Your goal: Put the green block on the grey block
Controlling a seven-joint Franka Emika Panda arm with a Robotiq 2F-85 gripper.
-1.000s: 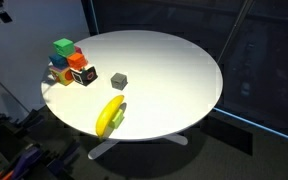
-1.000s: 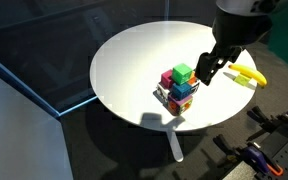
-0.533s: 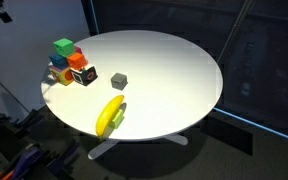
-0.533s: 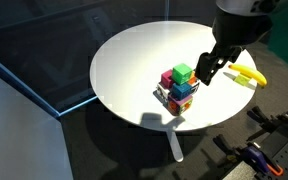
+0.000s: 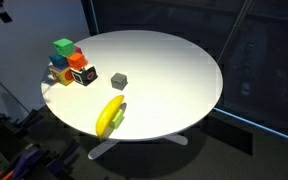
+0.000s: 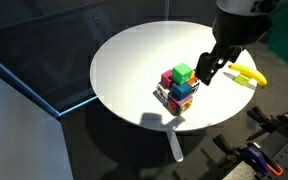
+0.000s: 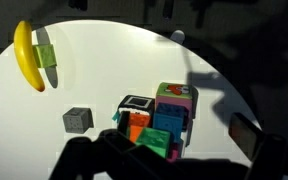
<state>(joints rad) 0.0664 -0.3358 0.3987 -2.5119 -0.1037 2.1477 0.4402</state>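
Note:
The green block (image 5: 62, 46) is the top of a cluster of coloured blocks at the table's edge; it also shows in an exterior view (image 6: 183, 73) and in the wrist view (image 7: 152, 141). The grey block (image 5: 118, 79) sits alone on the white table, a little apart from the cluster, and shows in the wrist view (image 7: 77, 120). My gripper (image 6: 212, 72) hangs above the table just beside the cluster, open and empty. In the wrist view its dark fingers (image 7: 179, 142) straddle the area over the cluster. The gripper shows at the top-left corner of the exterior view that shows the grey block.
A yellow banana-shaped toy (image 5: 110, 115) lies near the table edge, beyond the grey block (image 7: 24, 55). A black-and-orange patterned cube (image 5: 88, 76) stands at the cluster's side nearest the grey block. The round white table (image 5: 174, 70) drops off all round.

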